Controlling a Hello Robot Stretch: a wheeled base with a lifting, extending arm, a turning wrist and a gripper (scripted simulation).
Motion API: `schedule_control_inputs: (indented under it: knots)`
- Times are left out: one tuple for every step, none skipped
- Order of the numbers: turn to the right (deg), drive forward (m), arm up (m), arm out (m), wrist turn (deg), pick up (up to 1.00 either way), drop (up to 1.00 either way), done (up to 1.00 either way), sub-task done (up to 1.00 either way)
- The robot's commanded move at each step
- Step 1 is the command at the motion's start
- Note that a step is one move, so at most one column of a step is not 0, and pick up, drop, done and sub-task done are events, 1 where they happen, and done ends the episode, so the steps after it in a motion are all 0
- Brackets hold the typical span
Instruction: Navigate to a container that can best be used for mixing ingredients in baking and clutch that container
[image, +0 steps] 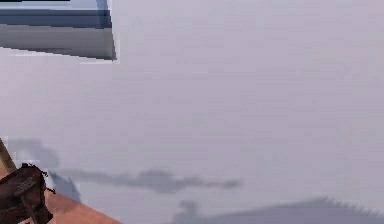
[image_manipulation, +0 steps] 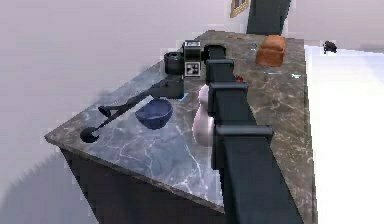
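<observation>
Forward view: plain pale wall (image: 240, 100), blue-grey framed panel (image: 55, 30) high up.

Arm side view: small dark-blue round bowl (image_manipulation: 153, 116) sits on the dark marble counter (image_manipulation: 130, 150), just beside the claw (image_manipulation: 100, 118). Claw's spread and hold cannot be told. Bowl judged rigid, smooth, chippable; take it by the rim.

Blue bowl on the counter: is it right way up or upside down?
Right way up. The blue bowl is wide at the top and narrows toward the counter it stands on.
</observation>
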Motion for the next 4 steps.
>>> schedule_control_inputs:
  knots:
    - [0.0, 0.00, 0.00, 0.00, 45.0, 0.00, 0.00, 0.00, 0.00]
    - [0.0, 0.00, 0.00, 0.00, 12.0, 0.00, 0.00, 0.00, 0.00]
    - [0.0, 0.00, -0.08, 0.00, 0.0, 0.00, 0.00, 0.00, 0.00]
    - [0.0, 0.00, 0.00, 0.00, 0.0, 1.00, 0.00, 0.00, 0.00]
